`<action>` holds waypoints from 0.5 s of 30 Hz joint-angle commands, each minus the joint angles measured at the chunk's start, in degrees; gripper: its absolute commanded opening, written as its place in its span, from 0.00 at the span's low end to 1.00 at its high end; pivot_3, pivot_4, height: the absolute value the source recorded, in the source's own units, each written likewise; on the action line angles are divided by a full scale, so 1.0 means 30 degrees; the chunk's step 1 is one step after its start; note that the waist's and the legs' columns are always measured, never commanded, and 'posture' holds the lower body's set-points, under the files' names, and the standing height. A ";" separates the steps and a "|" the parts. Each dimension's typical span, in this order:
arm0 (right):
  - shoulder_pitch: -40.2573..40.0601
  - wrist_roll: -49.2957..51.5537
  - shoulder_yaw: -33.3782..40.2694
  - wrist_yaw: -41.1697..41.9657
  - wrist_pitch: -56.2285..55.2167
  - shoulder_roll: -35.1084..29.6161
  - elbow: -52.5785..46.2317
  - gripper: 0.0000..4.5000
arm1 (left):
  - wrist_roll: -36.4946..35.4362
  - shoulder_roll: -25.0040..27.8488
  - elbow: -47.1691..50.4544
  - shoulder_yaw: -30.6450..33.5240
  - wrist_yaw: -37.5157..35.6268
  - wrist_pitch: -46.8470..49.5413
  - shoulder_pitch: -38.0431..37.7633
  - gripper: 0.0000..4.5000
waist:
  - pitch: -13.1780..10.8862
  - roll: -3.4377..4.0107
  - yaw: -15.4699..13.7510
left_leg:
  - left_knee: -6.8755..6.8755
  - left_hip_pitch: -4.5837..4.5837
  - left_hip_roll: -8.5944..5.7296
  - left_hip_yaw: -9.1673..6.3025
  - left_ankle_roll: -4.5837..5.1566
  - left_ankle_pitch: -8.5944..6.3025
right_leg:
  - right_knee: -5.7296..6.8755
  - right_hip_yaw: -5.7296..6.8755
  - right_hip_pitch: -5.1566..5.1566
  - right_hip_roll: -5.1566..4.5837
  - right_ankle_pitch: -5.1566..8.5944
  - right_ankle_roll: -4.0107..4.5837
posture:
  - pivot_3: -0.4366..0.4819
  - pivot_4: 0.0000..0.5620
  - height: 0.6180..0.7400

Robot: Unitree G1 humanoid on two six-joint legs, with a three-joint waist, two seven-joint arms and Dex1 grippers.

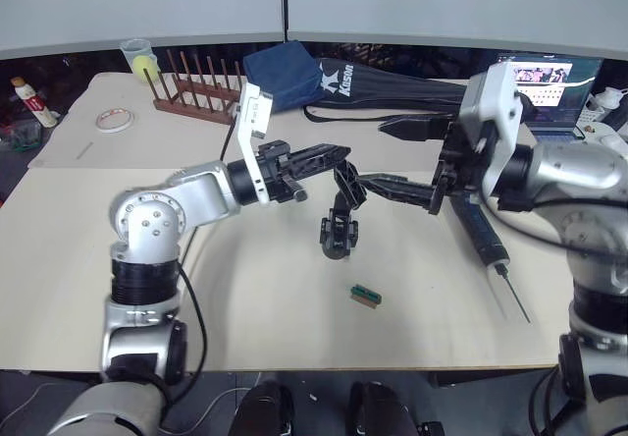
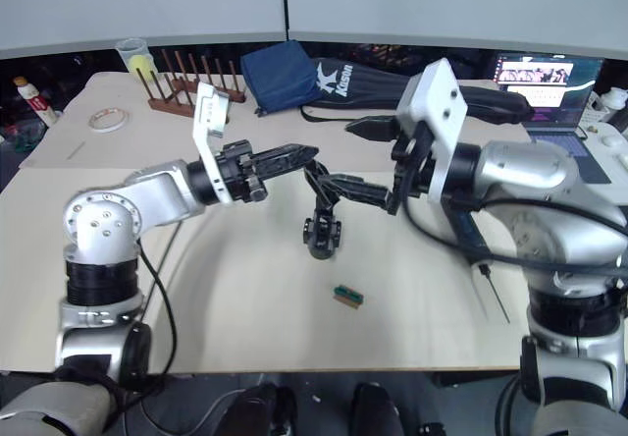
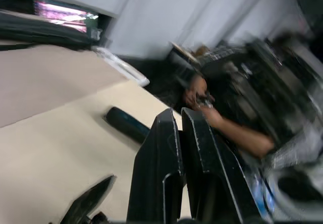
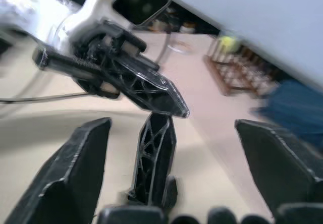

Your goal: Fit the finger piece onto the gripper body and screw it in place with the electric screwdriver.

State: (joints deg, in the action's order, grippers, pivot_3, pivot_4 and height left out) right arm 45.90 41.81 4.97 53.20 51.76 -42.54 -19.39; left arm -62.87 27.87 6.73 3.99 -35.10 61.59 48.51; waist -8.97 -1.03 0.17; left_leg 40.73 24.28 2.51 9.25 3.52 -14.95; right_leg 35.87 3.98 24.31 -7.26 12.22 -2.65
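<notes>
Two robot grippers meet over the middle of the tabletop [image 1: 255,308]. The left gripper [image 1: 329,156] has its fingers [image 3: 202,153] pressed close together with nothing between them, and their tips reach the top of the gripper body [image 1: 340,222]. The right gripper [image 1: 385,153] has its fingers [image 4: 75,168] spread wide apart, and nothing is held in them. One right finger is up high, and the other points at the gripper body from the robot's right side.

The gripper body stands on the tabletop between the two grippers. It is small, black and blocky at the bottom, and a thin pointed finger sticks up from it. In the right wrist view the tip of that finger sits right under the left gripper's tips. I cannot tell if they touch.

The electric screwdriver [image 1: 483,235] lies flat on the tabletop on the robot's right side, partly under the right arm. Its thin metal bit points toward the near edge.

A tiny green-and-red piece [image 1: 366,297] lies on the tabletop near the gripper body, closer to the robot.

Far back on the tabletop are a wooden rack [image 1: 196,90], a roll of tape [image 1: 115,119], a cup [image 1: 138,56], a blue bag [image 1: 294,75] and a long black bag [image 1: 392,92]. A laptop [image 1: 548,87] sits at the far right.

I cannot pick out the finger piece for sure.
</notes>
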 commanded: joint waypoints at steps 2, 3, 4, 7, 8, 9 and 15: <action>0.1752 0.3357 0.0105 0.1895 0.3666 -0.0231 0.2343 0.93 | 0.0247 0.1846 -0.0817 -0.0726 -0.5236 0.0129 0.2041 0.00 | 0.0000 0.0003 -0.0012 | -0.0007 0.0000 0.0025 -0.0002 0.0001 -0.0001 | -0.0008 0.0000 0.0004 -0.0001 0.0003 0.0004 | 0.48 0.27 1.00; 0.2057 0.3740 -0.0021 0.1911 0.4291 -0.0029 0.2777 0.93 | 0.0293 0.2038 -0.1152 -0.0830 -0.5752 0.0254 0.2377 0.00 | -0.0001 0.0003 -0.0007 | -0.0008 0.0000 0.0030 -0.0004 0.0003 -0.0002 | -0.0017 0.0000 0.0001 -0.0001 0.0006 0.0007 | 0.48 0.27 1.00; 0.2325 0.3961 -0.0204 0.1857 0.4804 0.0174 0.3116 0.93 | 0.0339 0.2174 -0.1419 -0.0912 -0.6164 0.0395 0.2644 0.00 | -0.0001 0.0003 0.0005 | -0.0007 0.0006 0.0029 -0.0002 0.0003 -0.0002 | -0.0016 0.0000 0.0004 -0.0001 0.0005 0.0006 | 0.48 0.27 1.00; 0.2804 0.3959 -0.0813 0.1780 0.5451 0.0583 0.3627 0.93 | 0.0845 0.2450 -0.1592 -0.1286 -0.7191 0.0365 0.2947 0.00 | -0.0001 0.0003 0.0041 | -0.0005 0.0006 0.0032 -0.0001 0.0004 -0.0002 | -0.0005 -0.0006 0.0008 -0.0001 0.0004 0.0005 | 0.48 0.27 1.00; 0.2956 0.4014 -0.0972 0.1845 0.5641 0.0685 0.3762 0.93 | 0.1008 0.2497 -0.1569 -0.1373 -0.7422 0.0348 0.2971 0.00 | -0.0001 0.0004 0.0045 | -0.0005 0.0007 0.0033 -0.0002 0.0004 -0.0002 | -0.0002 -0.0006 0.0012 -0.0001 0.0004 0.0005 | 0.48 0.27 1.00; 0.3111 0.4125 -0.1144 0.1990 0.5843 0.0762 0.3864 0.93 | 0.1113 0.2491 -0.1569 -0.1397 -0.7534 0.0369 0.2991 0.00 | -0.0002 0.0005 0.0052 | -0.0006 0.0009 0.0034 -0.0001 0.0004 -0.0002 | -0.0001 -0.0007 0.0015 -0.0002 0.0005 0.0005 | 0.48 0.27 1.00; 0.3737 0.4529 -0.1769 0.2271 0.6381 0.1389 0.3649 0.68 | 0.1369 0.2305 -0.1473 -0.1270 -0.7728 0.0684 0.3003 0.00 | -0.0003 0.0007 0.0073 | -0.0005 0.0026 0.0036 -0.0002 0.0004 -0.0002 | -0.0001 -0.0008 0.0026 -0.0003 0.0003 0.0002 | 0.48 0.27 1.00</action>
State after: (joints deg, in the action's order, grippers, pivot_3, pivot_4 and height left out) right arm 55.70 54.39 -0.63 59.46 70.62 -38.47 -7.36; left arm -58.55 34.60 1.35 -0.74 -57.51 63.13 56.04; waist -8.98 -1.01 0.39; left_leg 40.72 24.35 2.62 9.25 3.54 -14.96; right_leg 35.88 3.96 24.39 -7.27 12.23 -2.65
